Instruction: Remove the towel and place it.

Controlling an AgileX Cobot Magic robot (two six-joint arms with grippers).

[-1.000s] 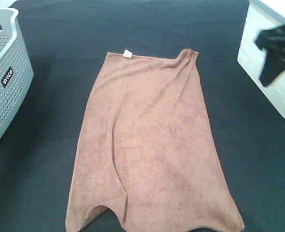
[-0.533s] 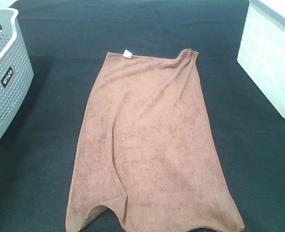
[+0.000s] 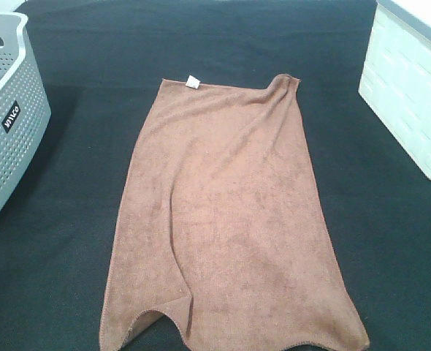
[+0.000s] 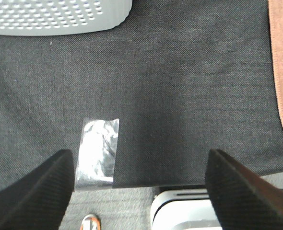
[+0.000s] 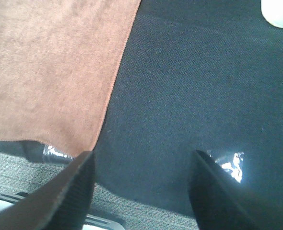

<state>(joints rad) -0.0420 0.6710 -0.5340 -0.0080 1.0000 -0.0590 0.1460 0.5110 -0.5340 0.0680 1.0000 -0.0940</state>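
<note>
The brown towel [image 3: 226,219] lies spread flat on the black table, its small white tag [image 3: 193,81] at the far left corner and its near edge just short of the table's front. Neither gripper shows in the high view. In the left wrist view my left gripper [image 4: 141,191] is open and empty above the table's front edge, with the towel's edge [image 4: 281,62] off to one side. In the right wrist view my right gripper [image 5: 141,191] is open and empty above the table's front edge, beside the towel's near corner [image 5: 55,72].
A grey perforated basket [image 3: 7,121] stands at the left edge, also in the left wrist view [image 4: 55,17]. A white bin [image 3: 413,88] stands at the right edge. Shiny tape patches [image 4: 98,153] [image 5: 228,163] mark the black cloth near the front edge.
One second ago a dark gripper was blurred in front of the white bin at the right and another at the top left; both have left the high view. The towel has not moved.
</note>
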